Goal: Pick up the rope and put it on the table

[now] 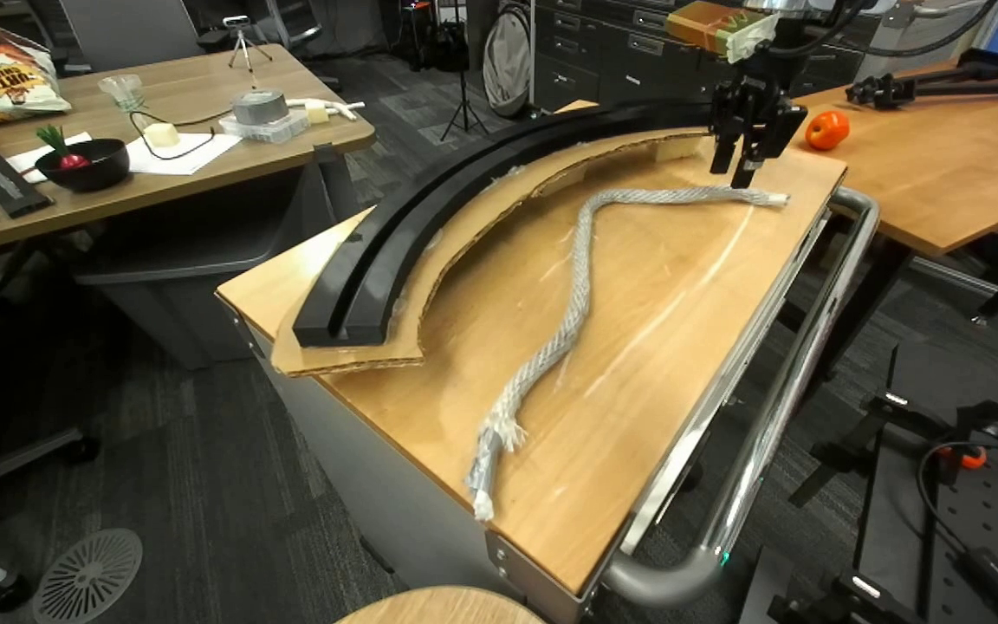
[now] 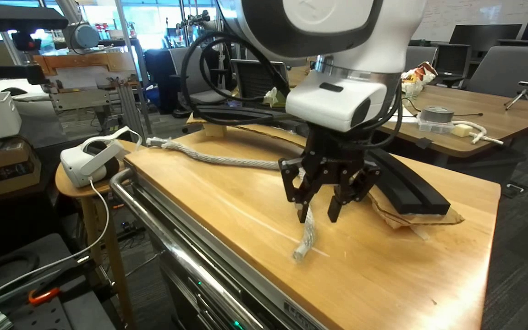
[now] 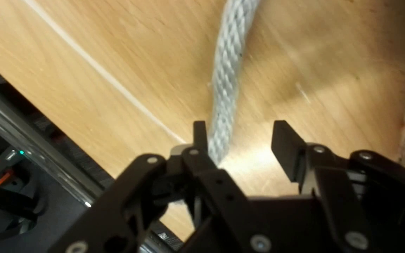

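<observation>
The grey-white braided rope [image 1: 581, 269] lies in a bent line on the light-brown wooden table [image 1: 672, 295]. Its frayed end is at the table's near edge in that exterior view. Its plain end lies under the gripper [image 1: 733, 178]. In an exterior view the open gripper [image 2: 317, 216] hangs above the rope [image 2: 227, 160], with part of the rope hidden behind the fingers. The table [image 2: 383, 275] shows there too. In the wrist view the gripper [image 3: 238, 135] is open, with the rope [image 3: 227, 66] below, nearer the left finger. The left finger hides the rope's lower part. Nothing is held.
A curved black channel track [image 1: 412, 225] on cardboard [image 1: 464, 238] runs along the far side of the table. A silver tube rail [image 1: 776, 433] lines the opposite side. An orange-toned table [image 1: 941, 165] with a tomato-like object [image 1: 826, 130] stands beyond. A headset [image 2: 92, 156] rests on a stool.
</observation>
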Controlling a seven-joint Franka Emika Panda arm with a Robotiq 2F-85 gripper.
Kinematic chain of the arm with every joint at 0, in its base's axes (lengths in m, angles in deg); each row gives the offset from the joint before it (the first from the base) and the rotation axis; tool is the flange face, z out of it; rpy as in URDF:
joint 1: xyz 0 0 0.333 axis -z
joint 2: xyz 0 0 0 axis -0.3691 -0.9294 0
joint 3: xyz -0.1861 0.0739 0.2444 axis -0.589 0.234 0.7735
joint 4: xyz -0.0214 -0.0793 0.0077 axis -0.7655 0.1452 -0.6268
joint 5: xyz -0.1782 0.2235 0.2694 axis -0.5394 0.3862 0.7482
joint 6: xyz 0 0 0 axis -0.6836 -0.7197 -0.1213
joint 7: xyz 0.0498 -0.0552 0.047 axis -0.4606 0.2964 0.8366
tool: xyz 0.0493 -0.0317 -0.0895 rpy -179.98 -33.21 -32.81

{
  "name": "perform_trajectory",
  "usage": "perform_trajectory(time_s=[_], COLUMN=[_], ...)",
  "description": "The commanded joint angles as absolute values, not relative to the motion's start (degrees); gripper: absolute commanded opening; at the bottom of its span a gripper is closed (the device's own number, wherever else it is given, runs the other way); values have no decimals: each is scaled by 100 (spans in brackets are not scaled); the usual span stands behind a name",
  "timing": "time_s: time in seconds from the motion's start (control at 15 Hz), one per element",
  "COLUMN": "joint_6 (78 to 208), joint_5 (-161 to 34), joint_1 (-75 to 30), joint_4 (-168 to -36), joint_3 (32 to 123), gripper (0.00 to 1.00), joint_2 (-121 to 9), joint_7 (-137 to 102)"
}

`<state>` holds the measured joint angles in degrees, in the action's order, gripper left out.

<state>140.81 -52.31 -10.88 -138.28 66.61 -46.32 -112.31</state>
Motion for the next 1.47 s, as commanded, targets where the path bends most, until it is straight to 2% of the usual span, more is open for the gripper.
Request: perform_trajectory(time_s=[0.0, 0.13, 0.2, 0.47, 0.53, 0.67, 0.87, 1.13, 1.4], joint_6=[14103, 14261, 14280, 13949, 14024, 13900, 14231, 13814, 13435], joint_5=[-5555, -5694, -5696, -5416, -5468, -5413, -5563, -5848, -7448], joint_1=[-921, -771, -670, -378, -297, -201, -414, -721, -858], joint_4=[-14320, -14490, -14569, -14704, -14390, -14498, -14370, -13682, -12994], joint_3=[6511, 6487, 6486, 6468, 6620, 6630, 6731, 7430, 8224], gripper=[82, 97, 100, 100, 100, 100, 100, 100, 100], joint_2=[-3404, -2864, -2540, -1296, -2062, -1566, -1946, -2587, -2974], joint_7=[-11060, -10957, -10824, -9849, -10255, -9977, -9061, -9062, -10220])
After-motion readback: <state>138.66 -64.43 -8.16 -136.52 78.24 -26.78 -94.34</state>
